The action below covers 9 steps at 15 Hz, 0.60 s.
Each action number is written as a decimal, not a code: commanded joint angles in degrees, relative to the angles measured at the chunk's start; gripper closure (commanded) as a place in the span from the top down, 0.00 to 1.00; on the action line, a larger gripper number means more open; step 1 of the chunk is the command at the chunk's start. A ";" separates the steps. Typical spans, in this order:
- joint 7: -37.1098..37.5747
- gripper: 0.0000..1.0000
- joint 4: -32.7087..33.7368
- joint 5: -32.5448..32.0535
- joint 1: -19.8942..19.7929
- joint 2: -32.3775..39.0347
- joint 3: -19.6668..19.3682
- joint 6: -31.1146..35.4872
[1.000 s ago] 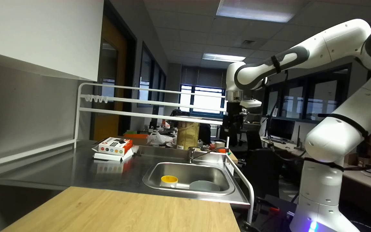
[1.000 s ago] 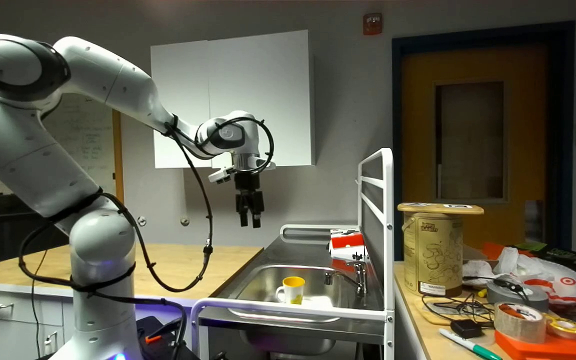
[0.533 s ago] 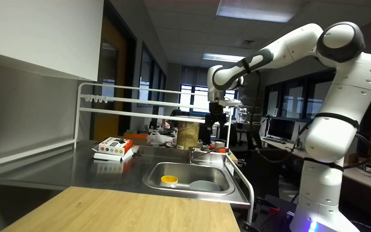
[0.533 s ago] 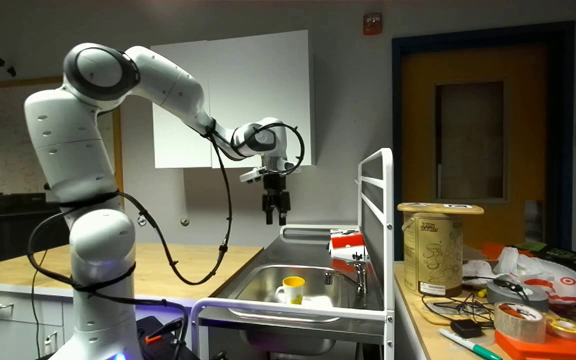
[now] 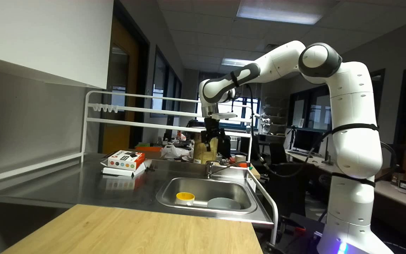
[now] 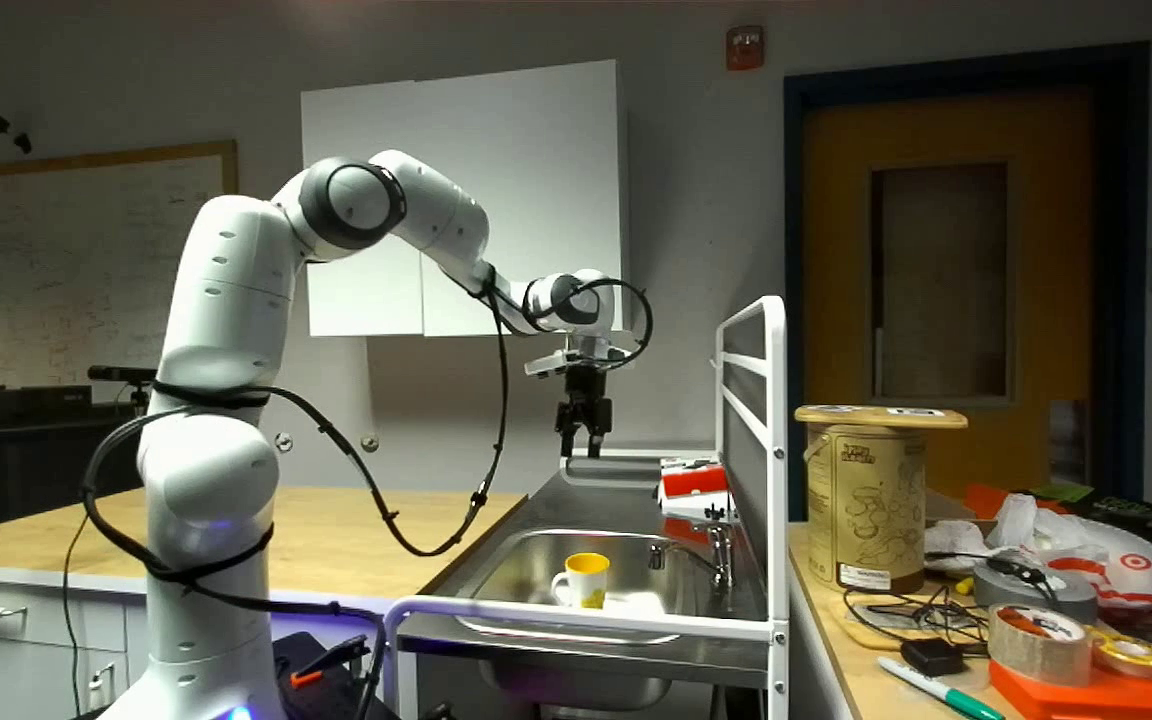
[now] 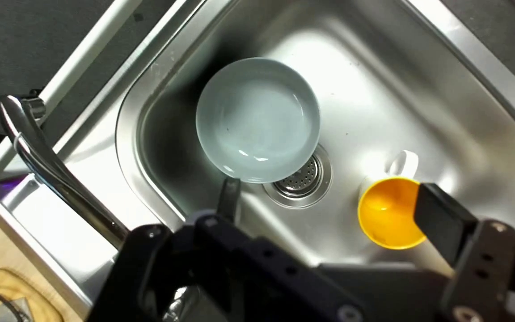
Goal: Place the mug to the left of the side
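Upright mug (image 6: 588,580) sits in sink (image 7: 373,112) by robot-side edge of steel worktop (image 5: 83,187). Gripper (image 6: 581,442) hangs above, fingers (image 7: 443,223) wide apart w/ nothing b/w. Apparently nil done; pickup & set-down TBD.

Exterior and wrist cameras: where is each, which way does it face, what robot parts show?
An exterior view: at the wooden tabletop, facing over the sink toward windows; arm and gripper show.
An exterior view: beyond the white rail, facing sink and cabinet; arm and gripper show.
Wrist view: above, facing down into the sink; fingers show.
Both exterior views share the mug and box.
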 commanded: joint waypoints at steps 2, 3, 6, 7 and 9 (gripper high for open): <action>-0.47 1.00 5.69 0.35 1.95 4.10 -0.74 -4.05; -0.48 1.00 7.51 0.38 2.27 5.45 -0.72 -4.99; -0.58 1.00 9.25 0.41 2.31 6.73 -0.76 -5.92; 0.19 1.00 7.86 0.92 1.99 5.76 -1.07 -4.65; 0.13 1.00 8.96 3.63 1.09 7.81 -1.36 -2.85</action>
